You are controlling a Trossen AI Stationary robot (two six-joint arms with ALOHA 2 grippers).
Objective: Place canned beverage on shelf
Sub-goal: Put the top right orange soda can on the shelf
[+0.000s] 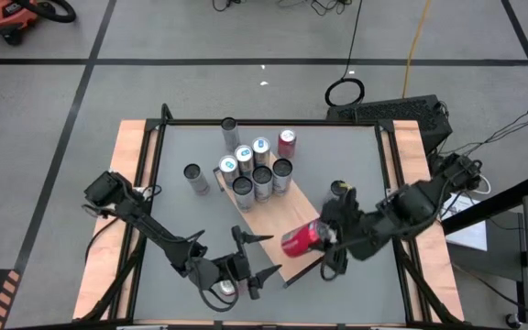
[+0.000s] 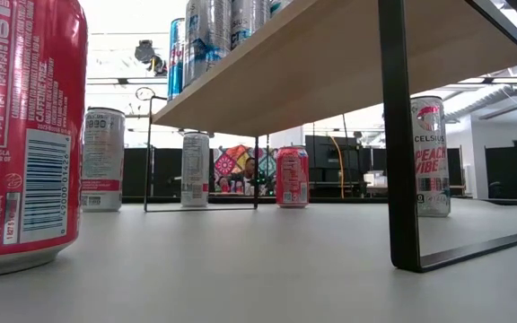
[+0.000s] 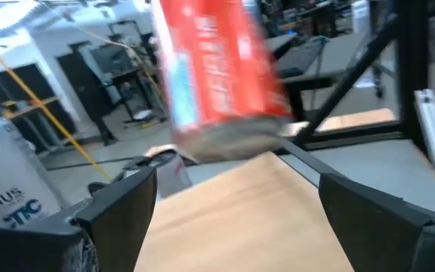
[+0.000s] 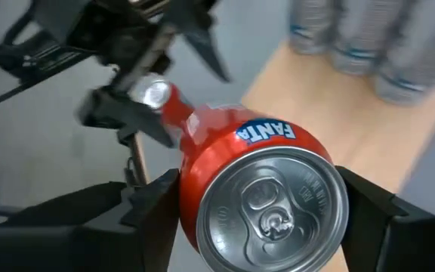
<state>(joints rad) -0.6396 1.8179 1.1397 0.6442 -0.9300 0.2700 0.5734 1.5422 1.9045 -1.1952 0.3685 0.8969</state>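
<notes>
Red can (image 1: 299,240) gripped by right hand (image 1: 324,240), lower centre of frame, over shelf (image 1: 273,215) edge. Left hand (image 1: 250,261) open, just left of it.

Red can (image 3: 217,72) motion-blurred, top cut off — silver cans (image 4: 368,41) blurred.

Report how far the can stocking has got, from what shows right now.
Done: a cluster of silver cans already stands on the shelf.
In hand: the right tool grips a red Fanta can over the shelf's near end; the left tool is open beside that end, holding nothing.
Left: setting this can down, then loose cans on the table, such as the grey can and the red Coca-Cola can.
</notes>
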